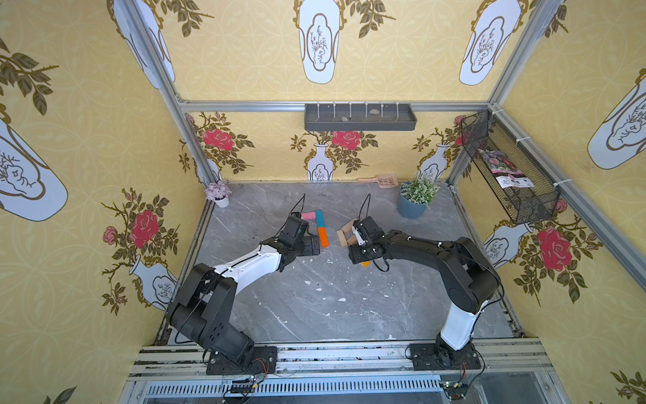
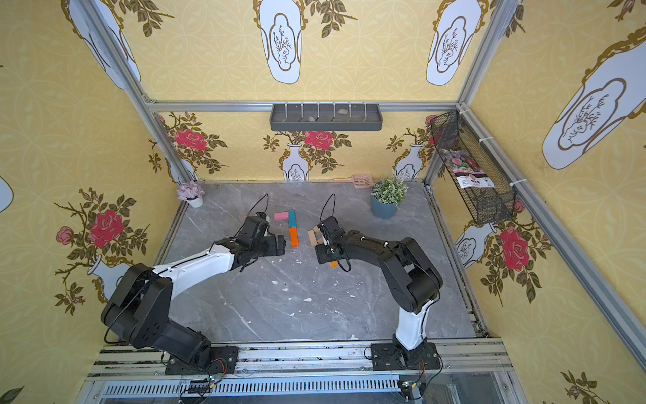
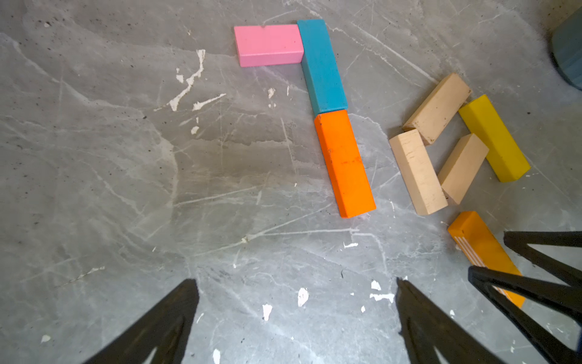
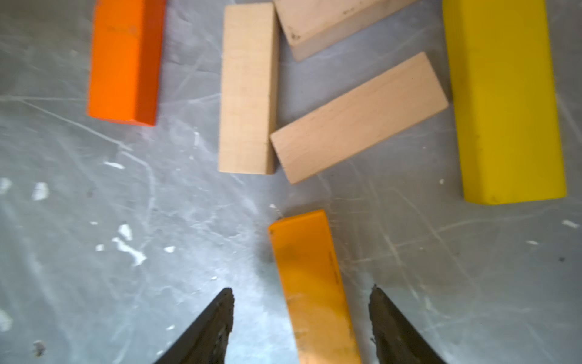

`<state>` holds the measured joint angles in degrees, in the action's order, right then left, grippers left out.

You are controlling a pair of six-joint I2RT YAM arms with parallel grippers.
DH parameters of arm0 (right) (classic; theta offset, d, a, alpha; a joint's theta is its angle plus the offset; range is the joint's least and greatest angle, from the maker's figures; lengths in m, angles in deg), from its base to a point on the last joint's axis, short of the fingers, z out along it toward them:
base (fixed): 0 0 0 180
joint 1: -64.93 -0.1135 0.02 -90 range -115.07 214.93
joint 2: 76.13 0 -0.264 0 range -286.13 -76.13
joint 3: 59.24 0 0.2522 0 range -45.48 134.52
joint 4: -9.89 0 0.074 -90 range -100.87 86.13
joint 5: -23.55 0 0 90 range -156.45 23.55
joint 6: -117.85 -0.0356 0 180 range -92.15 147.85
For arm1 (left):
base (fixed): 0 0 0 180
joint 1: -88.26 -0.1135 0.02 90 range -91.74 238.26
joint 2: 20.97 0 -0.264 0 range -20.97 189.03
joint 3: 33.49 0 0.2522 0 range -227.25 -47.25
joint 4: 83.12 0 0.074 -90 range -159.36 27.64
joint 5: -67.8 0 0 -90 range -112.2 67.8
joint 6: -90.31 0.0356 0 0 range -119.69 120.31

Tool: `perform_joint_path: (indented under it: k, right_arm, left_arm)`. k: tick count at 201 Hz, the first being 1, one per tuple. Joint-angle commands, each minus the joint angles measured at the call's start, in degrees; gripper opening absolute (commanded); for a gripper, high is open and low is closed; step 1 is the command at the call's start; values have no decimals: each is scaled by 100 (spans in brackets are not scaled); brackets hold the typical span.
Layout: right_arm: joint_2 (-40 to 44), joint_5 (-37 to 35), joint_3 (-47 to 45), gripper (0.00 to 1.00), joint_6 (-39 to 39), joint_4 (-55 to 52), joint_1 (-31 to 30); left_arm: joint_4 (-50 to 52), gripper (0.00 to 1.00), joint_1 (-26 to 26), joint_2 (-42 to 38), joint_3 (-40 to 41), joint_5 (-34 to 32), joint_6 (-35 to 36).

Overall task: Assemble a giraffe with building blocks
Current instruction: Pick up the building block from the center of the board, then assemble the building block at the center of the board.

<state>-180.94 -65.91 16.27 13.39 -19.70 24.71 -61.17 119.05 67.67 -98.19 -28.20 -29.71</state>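
Black jointed arms (image 1: 437, 252) with white shells (image 1: 251, 262) on black baseplates (image 1: 241, 362).

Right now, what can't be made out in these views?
- Loose orange block: top views show only a corner, the right gripper covers the rest. The right wrist view cuts off the end between the jaws.
- Tan blocks: partly behind the right arm in top views.
- Tray contents: too small to identify.
- Pot: cut off by the left wrist view's edge, blurred.

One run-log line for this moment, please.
placed: pink block, blue block, orange block | right gripper: open around second orange block | left gripper: open, empty
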Motion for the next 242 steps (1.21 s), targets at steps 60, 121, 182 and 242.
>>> perform_joint_path:
  k: [60, 121, 182, 242]
  right_arm:
    - [67, -813, -143, 29, -155, -475, -359]
    - [209, -1030, 236, 25, -1555, -678, -1246]
    - [-1023, -1003, 1613, 25, -1988, -707, -1485]
    - [-1521, -907, 2092, 25, -2043, -799, -1523]
  left_arm:
    - [21, 99, 6, -55, 25, -187, -32]
    - [115, 99, 6, -364, 196, -1037, -249]
    - [113, 99, 6, -573, 323, -1338, -277]
    - [103, 99, 6, -623, 325, -1327, -285]
